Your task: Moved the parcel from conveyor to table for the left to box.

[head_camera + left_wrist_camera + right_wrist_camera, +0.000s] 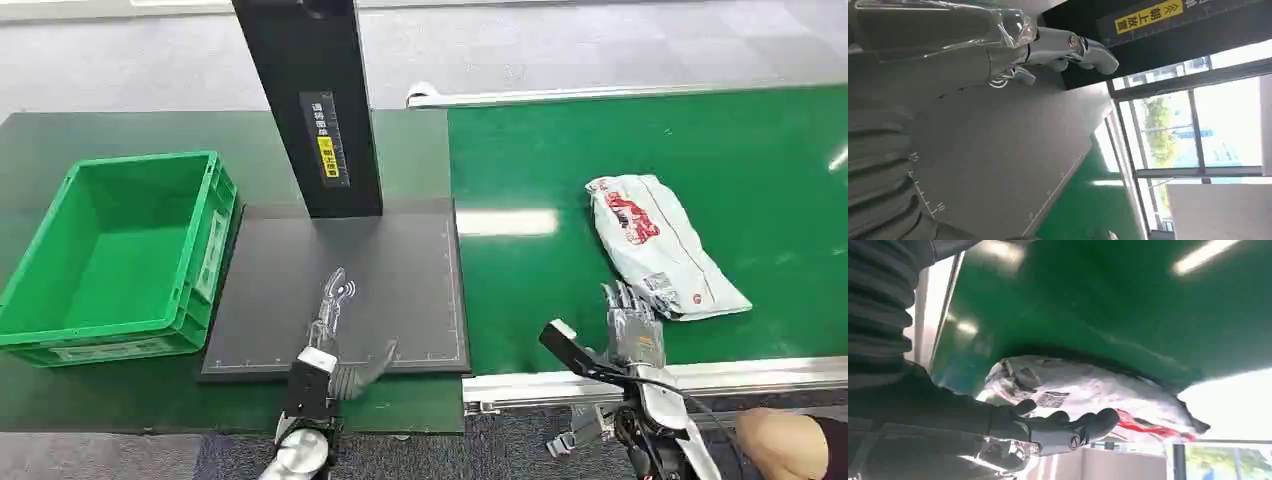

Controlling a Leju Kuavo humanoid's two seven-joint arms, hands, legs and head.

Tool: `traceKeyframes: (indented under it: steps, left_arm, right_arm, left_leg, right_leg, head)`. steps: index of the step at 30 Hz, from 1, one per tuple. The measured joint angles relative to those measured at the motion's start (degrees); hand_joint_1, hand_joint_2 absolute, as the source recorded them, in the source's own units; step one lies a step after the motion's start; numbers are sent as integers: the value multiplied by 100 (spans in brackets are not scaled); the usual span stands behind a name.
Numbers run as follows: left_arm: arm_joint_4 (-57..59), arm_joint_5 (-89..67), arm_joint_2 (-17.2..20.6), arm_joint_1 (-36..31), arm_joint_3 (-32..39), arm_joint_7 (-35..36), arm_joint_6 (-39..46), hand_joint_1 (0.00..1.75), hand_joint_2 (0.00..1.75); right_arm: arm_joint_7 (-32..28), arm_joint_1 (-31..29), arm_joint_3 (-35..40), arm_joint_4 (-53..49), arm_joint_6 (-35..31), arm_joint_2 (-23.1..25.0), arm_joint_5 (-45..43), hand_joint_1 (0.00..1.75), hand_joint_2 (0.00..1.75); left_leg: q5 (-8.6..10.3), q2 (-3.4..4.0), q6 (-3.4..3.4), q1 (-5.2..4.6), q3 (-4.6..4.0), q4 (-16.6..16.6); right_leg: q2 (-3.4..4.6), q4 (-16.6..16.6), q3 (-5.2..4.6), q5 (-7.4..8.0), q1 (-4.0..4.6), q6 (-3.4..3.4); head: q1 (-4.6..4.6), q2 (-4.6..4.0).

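- Stretching across the right half of the head view, the green conveyor belt (600, 160) carries the parcel, with a silver rail along its near edge.
- The dark green table (120, 130) fills the left half and butts against the conveyor's left edge.
- The dark grey measuring mat (400, 290) lies flat on the table beside the conveyor, with a ruled scale along its border.
- The black upright column (310, 100) stands at the far edge of the mat and bears a yellow label.
- The green plastic crate (110, 250) sits on the table just left of the mat, open side up.
- The parcel (660, 240), a white poly mailer with red print, lies flat and slightly angled on the conveyor, well apart from the mat and crate.
- The left hand (335, 340) hovers over the near part of the mat, fingers extended and spread, holding nothing.
- The right hand (630, 320) is at the parcel's near end, fingers extended and apart, holding nothing; in the right wrist view the fingertips (1098, 422) lie just beside the parcel, and contact cannot be told.
- A person's bare limb shows at the lower right corner, near the right arm.
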Motion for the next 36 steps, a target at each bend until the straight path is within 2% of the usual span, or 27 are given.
traceKeyframes:
  steps: [3, 9, 16, 23, 24, 36]
  left_arm:
    - [-81, -17, -13, 0, 0, 11, 26, 0, 175]
    - [-155, -52, -11, 3, 2, 24, 39, 0, 175]
    - [-179, -59, -11, 5, 4, 24, 37, 0, 175]
    - [-221, -118, -11, 25, 4, 83, -20, 0, 175]
    - [-232, -127, -11, 28, 4, 92, -29, 0, 175]
    - [-323, -197, 7, 67, 11, 116, -77, 0, 175]
  right_arm:
    - [279, -326, -13, 524, -50, -101, 256, 0, 175]
    - [364, -809, -122, 1179, 68, -225, 262, 0, 175]
    - [391, -1017, -271, 1542, 74, -295, 185, 0, 175]
    - [666, -1156, -470, 1852, 46, -476, 233, 0, 175]
    - [675, -1169, -498, 1881, 37, -494, 240, 175, 175]
    - [642, -1287, -783, 2143, -44, -583, 301, 175, 175]
  left_leg:
    - [3, -5, 4, 0, 0, 1]
    - [3, -7, 4, 0, 0, 2]
    - [3, -7, 4, 0, -2, 2]
    - [3, -9, 4, -1, -1, 2]
    - [3, -9, 4, -1, -2, 3]
    - [3, -8, 4, 0, -2, 2]
  right_leg:
    - [-2, 0, 3, 2, 0, 1]
    - [-2, 0, 2, 2, 0, 1]
    - [-2, 0, 2, 2, 0, 1]
    - [-3, 0, 3, 2, -1, 2]
    - [-3, 0, 3, 2, -1, 2]
    - [-3, 0, 3, 2, 0, 1]
  head:
    - [4, 2]
    - [4, 0]
    - [2, 0]
    - [2, 0]
    - [4, 0]
    - [2, 2]
